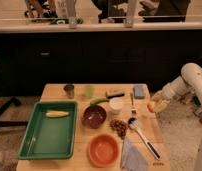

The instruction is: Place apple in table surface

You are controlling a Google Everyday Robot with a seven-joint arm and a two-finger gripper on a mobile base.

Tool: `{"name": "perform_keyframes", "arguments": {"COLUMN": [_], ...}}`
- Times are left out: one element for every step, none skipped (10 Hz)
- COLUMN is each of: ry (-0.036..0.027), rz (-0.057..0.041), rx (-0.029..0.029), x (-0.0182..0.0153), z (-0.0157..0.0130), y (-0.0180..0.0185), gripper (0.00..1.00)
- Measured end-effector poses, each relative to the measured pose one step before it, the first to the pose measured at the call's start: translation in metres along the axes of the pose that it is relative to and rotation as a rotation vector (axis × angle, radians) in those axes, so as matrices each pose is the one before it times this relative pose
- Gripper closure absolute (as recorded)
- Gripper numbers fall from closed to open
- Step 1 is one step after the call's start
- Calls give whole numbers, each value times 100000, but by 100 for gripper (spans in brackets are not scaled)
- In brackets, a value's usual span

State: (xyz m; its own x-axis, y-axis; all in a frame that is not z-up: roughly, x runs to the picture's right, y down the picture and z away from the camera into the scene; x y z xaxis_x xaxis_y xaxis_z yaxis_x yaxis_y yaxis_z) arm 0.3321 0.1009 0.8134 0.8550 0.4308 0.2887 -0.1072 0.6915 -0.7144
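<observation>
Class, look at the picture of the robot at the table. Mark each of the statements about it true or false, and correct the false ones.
1. The gripper is shut on the apple, by the right edge of the table. True.
2. The green tray has nothing in it. False: a yellow corn cob lies in it.
3. The orange bowl stands nearer the camera than the dark bowl. True.
4. The grapes lie in the green tray. False: they lie on the table, between the dark bowl and the spoon.
</observation>
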Motion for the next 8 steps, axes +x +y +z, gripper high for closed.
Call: {"name": "perform_keyframes", "arguments": {"ry": [-64,-12,250,253,257,336,290,297], "rz": [207,83,91,189,143,10,500,424], "rx": [-422,-665,-621,-840,-588,-751,-986,-992], "x": [158,191,224,290,239,211,279,274], "z": [36,73,35,121,190,302,355,329], "y": [249,431,540,696,548,643,564,459], "gripper": [100,100,100,100,100,100,100,100]}}
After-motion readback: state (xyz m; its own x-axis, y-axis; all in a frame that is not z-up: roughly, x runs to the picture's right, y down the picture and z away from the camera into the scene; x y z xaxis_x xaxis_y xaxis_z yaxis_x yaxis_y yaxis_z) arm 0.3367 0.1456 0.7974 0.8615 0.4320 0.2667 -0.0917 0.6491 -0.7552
